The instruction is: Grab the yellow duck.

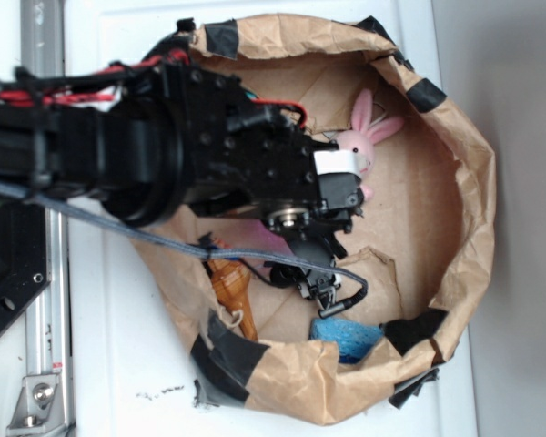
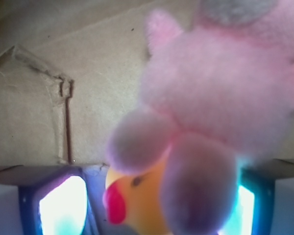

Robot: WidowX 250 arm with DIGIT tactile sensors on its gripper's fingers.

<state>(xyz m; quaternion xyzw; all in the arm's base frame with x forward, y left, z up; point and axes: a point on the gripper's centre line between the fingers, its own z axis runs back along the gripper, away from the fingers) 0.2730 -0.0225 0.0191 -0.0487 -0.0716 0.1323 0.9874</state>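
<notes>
The yellow duck (image 2: 137, 200), with a red beak and dark eye, sits low in the wrist view between my two fingers, its beak toward the left fingertip (image 2: 63, 205). A pink plush bunny (image 2: 220, 98) lies over it, and the bunny's feet cover the duck's top and right side. My gripper (image 2: 154, 208) is open around the duck, with a gap showing by the beak. The right finger (image 2: 247, 200) is partly behind a bunny foot. In the exterior view the arm's wrist (image 1: 332, 191) is against the bunny (image 1: 369, 137). There the duck and fingertips are hidden.
Everything sits inside a crumpled brown paper enclosure (image 1: 455, 182) patched with black tape (image 1: 227, 350). An orange-brown wooden object (image 1: 232, 282) and a blue object (image 1: 346, 337) lie near the front wall. A grey cable (image 1: 164, 241) trails across the arm.
</notes>
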